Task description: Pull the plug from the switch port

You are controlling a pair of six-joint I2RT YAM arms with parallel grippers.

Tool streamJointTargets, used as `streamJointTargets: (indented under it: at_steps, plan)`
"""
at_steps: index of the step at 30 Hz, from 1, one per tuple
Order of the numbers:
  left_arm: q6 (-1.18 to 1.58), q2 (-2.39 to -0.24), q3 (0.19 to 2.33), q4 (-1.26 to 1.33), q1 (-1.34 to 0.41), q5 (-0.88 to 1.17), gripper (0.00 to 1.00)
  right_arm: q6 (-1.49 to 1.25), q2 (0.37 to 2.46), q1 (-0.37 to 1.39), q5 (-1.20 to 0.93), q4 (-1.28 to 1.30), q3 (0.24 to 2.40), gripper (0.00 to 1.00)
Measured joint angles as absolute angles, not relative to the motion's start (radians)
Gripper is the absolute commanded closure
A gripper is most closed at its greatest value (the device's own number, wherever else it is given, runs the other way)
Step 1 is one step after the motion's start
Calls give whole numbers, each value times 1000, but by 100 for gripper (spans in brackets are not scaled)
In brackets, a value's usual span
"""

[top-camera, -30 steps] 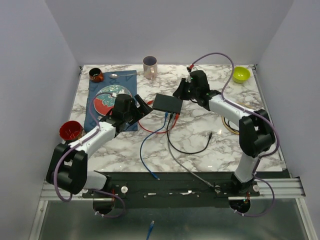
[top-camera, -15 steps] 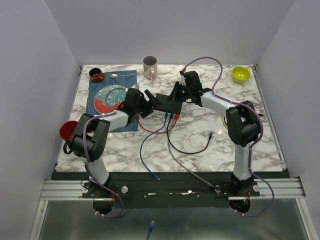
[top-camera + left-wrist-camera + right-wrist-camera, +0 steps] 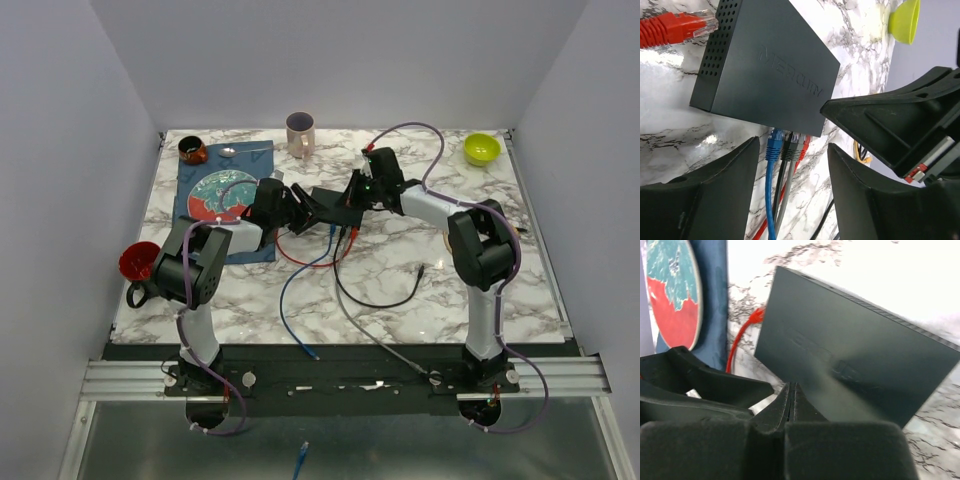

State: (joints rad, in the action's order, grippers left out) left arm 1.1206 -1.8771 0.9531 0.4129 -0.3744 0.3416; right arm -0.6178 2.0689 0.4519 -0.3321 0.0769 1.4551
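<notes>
The left claw (image 3: 792, 149) stands spread, with the switch (image 3: 770, 65) just ahead and its blue plug (image 3: 773, 148) and red plug (image 3: 805, 145) between the fingers. The right claw (image 3: 791, 388), pinched together, noses the switch top. It looks like the approach. Next, clamp one plug and draw back.

Location, as I log it from my console: robot test cell, lab. Evidence: plain grey panels (image 3: 330, 60) boxing in a marble-look desk (image 3: 520, 290); aluminium rail (image 3: 560, 375) along its near edge; staged props (mug (image 3: 299, 131), green bowl (image 3: 482, 148), painted plate (image 3: 210, 195) on blue mat (image 3: 190, 175)).
</notes>
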Motion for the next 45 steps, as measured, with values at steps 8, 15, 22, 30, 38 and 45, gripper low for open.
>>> streamJointTargets:
  at_steps: [8,15,22,30,38,45]
  plan:
    - [1126,-1892,946,429,-392,343,35,-659,2074,416,-319,78,1399,99]
    - [1119,-1918,946,418,-433,332,34,-682,2080,405,-319,76,1390,99]
    - [1123,-1940,946,413,-438,302,41,-685,2080,405,-319,73,1388,99]
    - [1145,-1974,954,436,-438,293,58,-686,2080,405,-319,70,1386,99]
    - [1192,-2012,958,509,-438,304,56,-689,2080,405,-320,65,1385,99]
    - [1250,-2022,935,586,-438,306,56,-689,2082,405,-320,61,1384,99]
